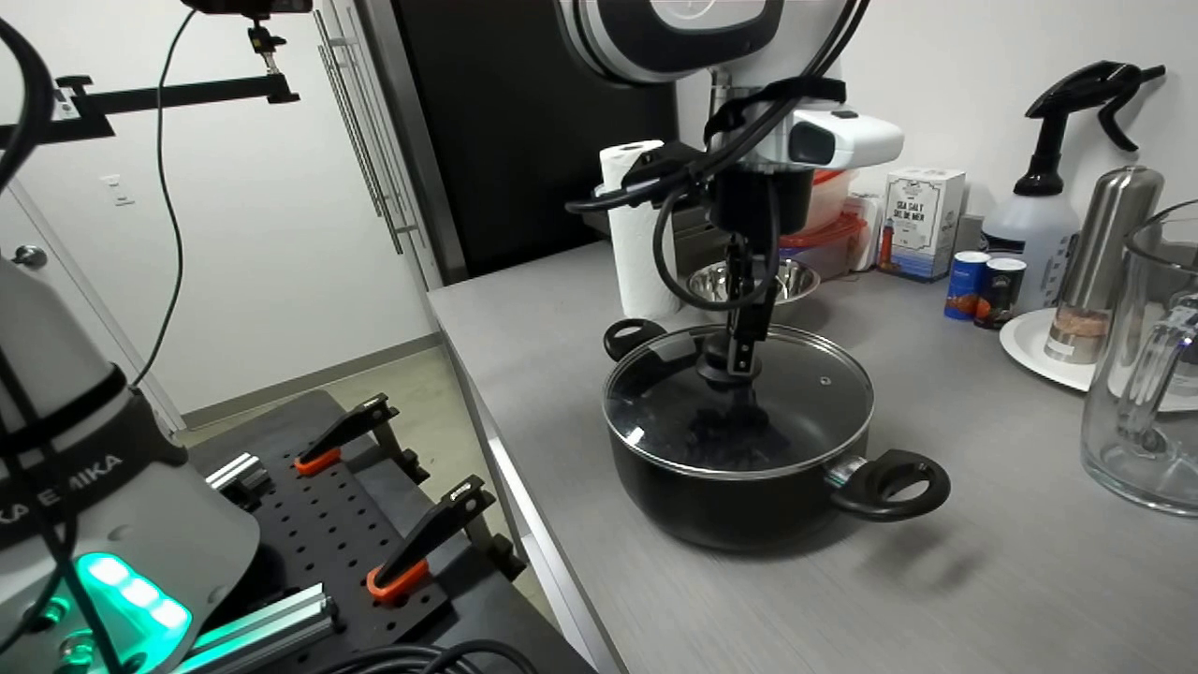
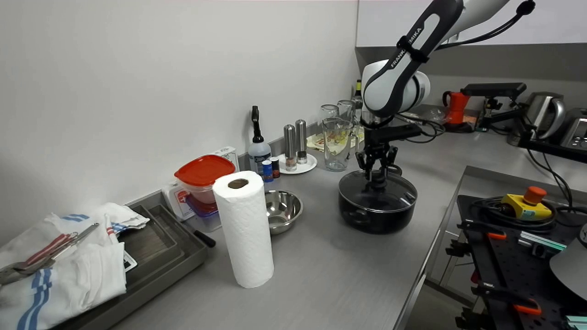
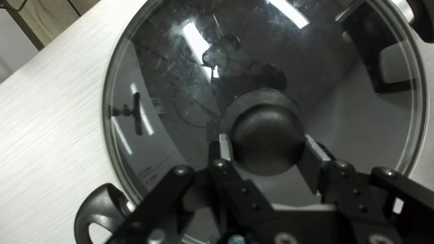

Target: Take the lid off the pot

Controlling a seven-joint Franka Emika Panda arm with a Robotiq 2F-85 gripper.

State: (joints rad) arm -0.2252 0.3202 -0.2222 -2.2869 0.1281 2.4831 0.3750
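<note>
The lid (image 1: 796, 393) is round clear glass with a metal rim and a black knob, lying flat on the pot. It also shows in an exterior view (image 2: 353, 188) and the wrist view (image 3: 346, 118). The pot (image 1: 739, 510) is wide and black with two loop handles, and it stands on the grey counter; it also shows in an exterior view (image 2: 376, 220). My gripper (image 3: 271, 145) points down at the middle of the lid. Its two fingers lie against opposite sides of the knob (image 3: 268, 132), with no visible gap. The gripper also shows in both exterior views (image 1: 744, 360) (image 2: 376, 172).
A steel bowl (image 2: 282, 211) and a paper towel roll (image 2: 245, 233) stand beside the pot. A glass pitcher (image 1: 1142, 402), a white plate (image 1: 1034, 351) with grinders and a spray bottle (image 1: 1029, 229) stand near the wall. The counter's edge (image 1: 524, 505) runs close to the pot.
</note>
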